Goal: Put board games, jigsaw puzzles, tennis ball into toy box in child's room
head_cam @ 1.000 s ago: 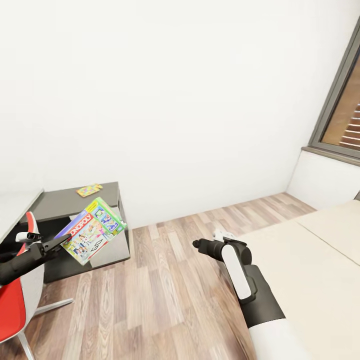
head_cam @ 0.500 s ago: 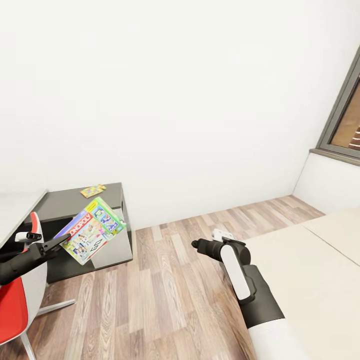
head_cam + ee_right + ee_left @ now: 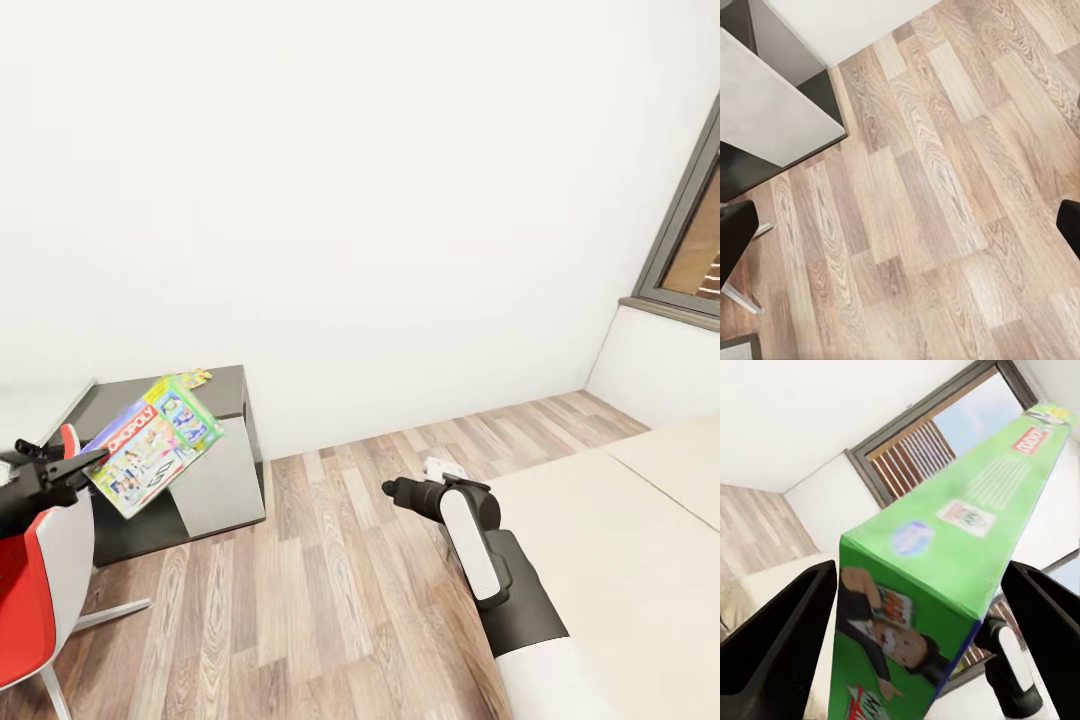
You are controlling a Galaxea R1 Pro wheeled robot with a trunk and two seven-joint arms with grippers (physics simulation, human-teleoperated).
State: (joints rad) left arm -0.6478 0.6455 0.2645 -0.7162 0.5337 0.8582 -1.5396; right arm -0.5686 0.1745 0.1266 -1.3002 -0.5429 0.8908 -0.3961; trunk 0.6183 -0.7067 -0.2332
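We have the Monopoly box [image 3: 152, 444] clamped in the left end effector [image 3: 88, 463] by its near-left corner, tilted, in the air in front of the dark shelf [image 3: 225, 384] at left. A jigsaw [image 3: 194, 378] lies on the shelf top. Right end effector [image 3: 392, 489] hangs over the wood floor [image 3: 330, 560] near the bed [image 3: 640, 540]; jaw state unclear. Red chair [image 3: 35, 590] sits near left.

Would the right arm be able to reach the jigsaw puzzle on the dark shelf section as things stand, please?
Probably not. The right gripper hangs over open floor beside the bed, well short of the jigsaw puzzle, and the Monopoly carton in the left gripper partly covers it.
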